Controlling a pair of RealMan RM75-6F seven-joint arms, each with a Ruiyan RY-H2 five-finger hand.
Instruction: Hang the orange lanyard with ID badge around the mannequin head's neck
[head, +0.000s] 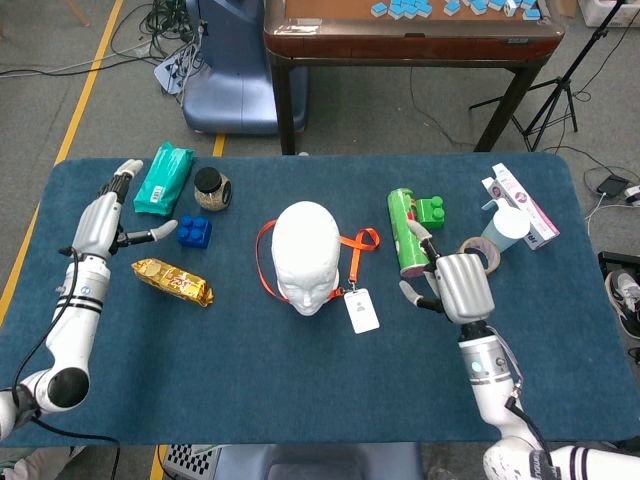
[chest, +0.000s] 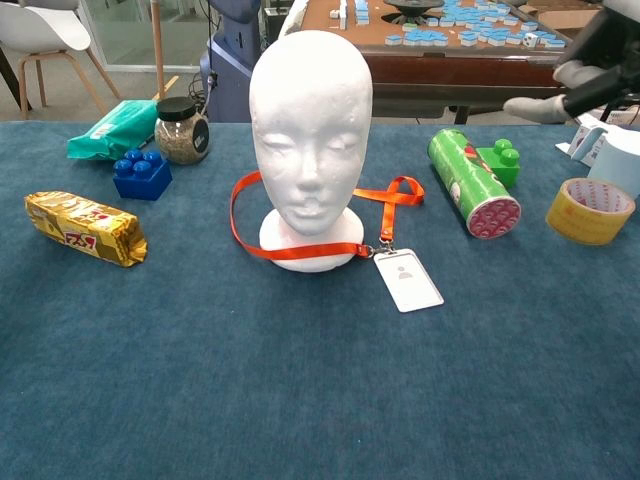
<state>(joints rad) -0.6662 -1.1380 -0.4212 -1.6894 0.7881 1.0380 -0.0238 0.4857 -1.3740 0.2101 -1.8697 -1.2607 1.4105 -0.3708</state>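
Observation:
The white mannequin head (head: 305, 257) (chest: 311, 130) stands upright mid-table. The orange lanyard (head: 264, 270) (chest: 242, 224) circles its neck and lies slack on the cloth around the base. The white ID badge (head: 361, 310) (chest: 408, 279) lies flat in front of the base, to its right. My left hand (head: 100, 220) hovers at the table's left side, fingers spread, holding nothing. My right hand (head: 455, 285) (chest: 580, 85) hangs right of the head, near the green can, also spread and holding nothing.
A green can (head: 405, 232) (chest: 472, 182), green block (head: 431, 211), tape roll (chest: 590, 210), cup (head: 505, 228) and box (head: 520, 205) sit at right. A teal pouch (head: 163, 177), jar (chest: 182, 129), blue block (chest: 141, 174) and yellow snack pack (chest: 84, 227) sit at left.

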